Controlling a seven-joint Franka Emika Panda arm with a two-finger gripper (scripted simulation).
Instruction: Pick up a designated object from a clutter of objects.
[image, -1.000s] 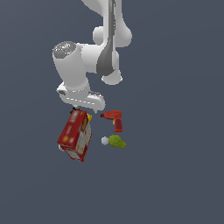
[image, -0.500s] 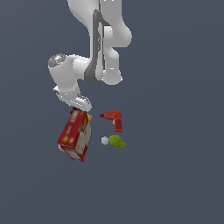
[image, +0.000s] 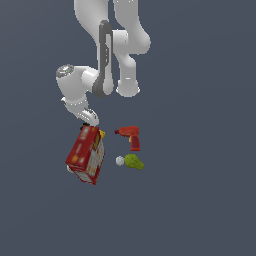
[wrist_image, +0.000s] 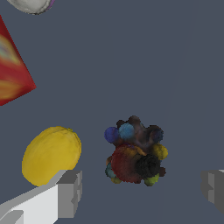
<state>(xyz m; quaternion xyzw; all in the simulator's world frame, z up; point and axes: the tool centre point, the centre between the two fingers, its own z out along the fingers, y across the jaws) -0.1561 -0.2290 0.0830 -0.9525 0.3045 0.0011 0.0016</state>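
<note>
1. One lumpy dark cluster (wrist_image: 134, 152), mostly black with dark red, blue and small yellow-green knobs, lies on the grey floor (wrist_image: 144, 61) in the wrist view, resting between the two finger pads and touching neither.
2. Both pads (wrist_image: 70, 194) stand wide apart, so the gripper (wrist_image: 142, 192) is spread and holds nothing; the cluster sits just ahead of the line between them.
3. At about 9 o'clock from the cluster in the wrist view lies a smooth yellow rounded piece (wrist_image: 51, 153), near it but apart, partly behind one pad.
4. At roughly 10 o'clock in that view a corner of the large red box (wrist_image: 13, 74) shows.
5. In the exterior view only a dark bit of the cluster can be made out; the arm's wrist (image: 82, 112) hangs low over the box's upper end (image: 87, 154), where a bit of the yellow piece (image: 102, 134) peeks out.
6. From the box in the exterior view, the red drill (image: 131, 136) lies at about 2 o'clock, well apart.
7. A tiny white ball (image: 120, 160) sits at 3 o'clock from the box, touching or just beside the yellow-green pear-like item (image: 134, 162).
</note>
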